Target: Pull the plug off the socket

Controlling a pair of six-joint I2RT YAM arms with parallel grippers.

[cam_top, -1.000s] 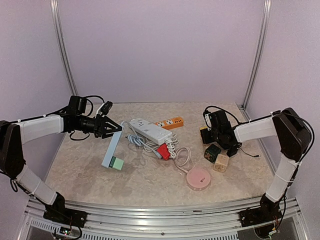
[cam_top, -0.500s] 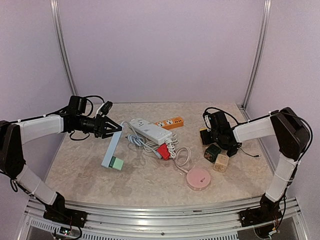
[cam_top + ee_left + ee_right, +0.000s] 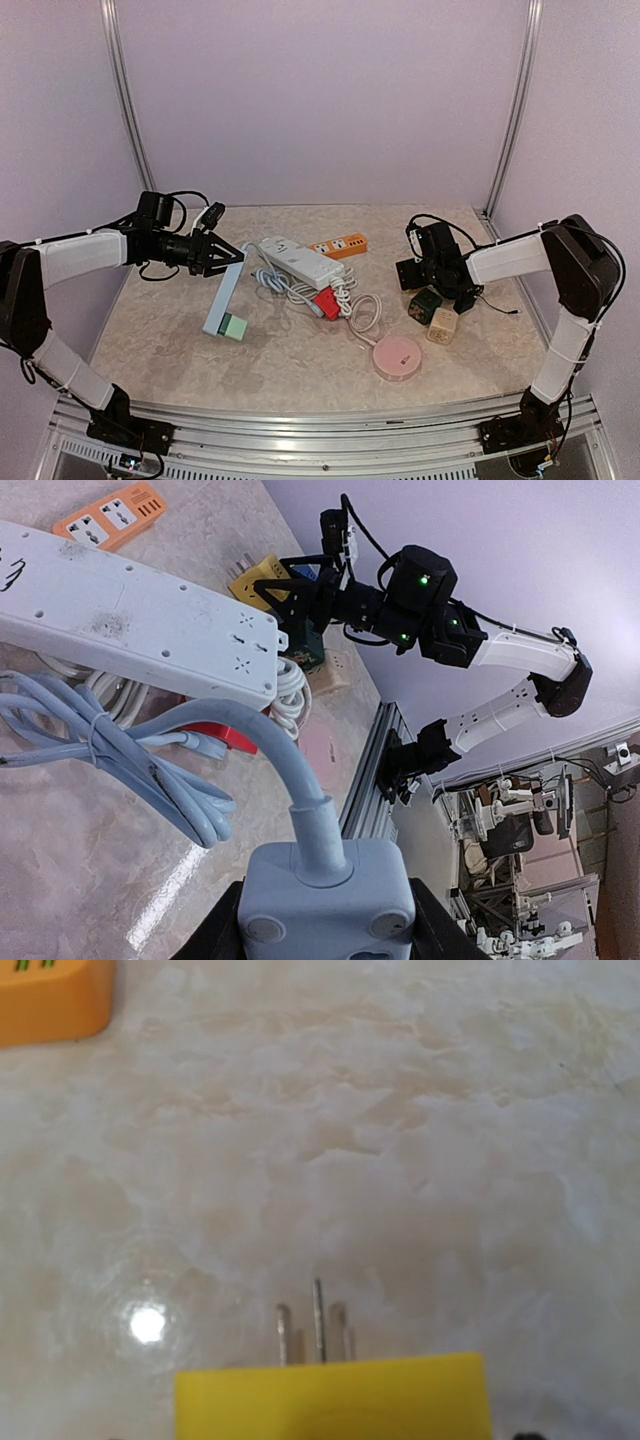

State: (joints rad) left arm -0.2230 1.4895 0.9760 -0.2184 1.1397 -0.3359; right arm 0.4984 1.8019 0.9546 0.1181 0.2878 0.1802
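My left gripper point(image 3: 232, 256) is shut on the cable end of a pale blue socket strip point(image 3: 224, 295). The strip slants down to the table, with a green cube point(image 3: 235, 326) on its lower end. In the left wrist view that end point(image 3: 325, 890) fills the gap between my fingers point(image 3: 215, 942), its cable curving up into a coil. A yellow plug point(image 3: 330, 1400) lies on the table at the right, prongs bare, apart from any socket. My right gripper point(image 3: 412, 272) stands open around it. The yellow plug point(image 3: 252, 580) also shows far off in the left wrist view.
A white power strip point(image 3: 300, 260) and its coiled cable point(image 3: 290, 290) lie mid-table, beside an orange strip point(image 3: 340, 245) and a red plug point(image 3: 325, 300). A pink round puck point(image 3: 397, 357), a dark green cube point(image 3: 425, 303) and a beige cube point(image 3: 441, 325) sit by the right arm.
My right gripper's jaws have spread apart around the yellow plug. The left arm and the pale blue strip have not moved.
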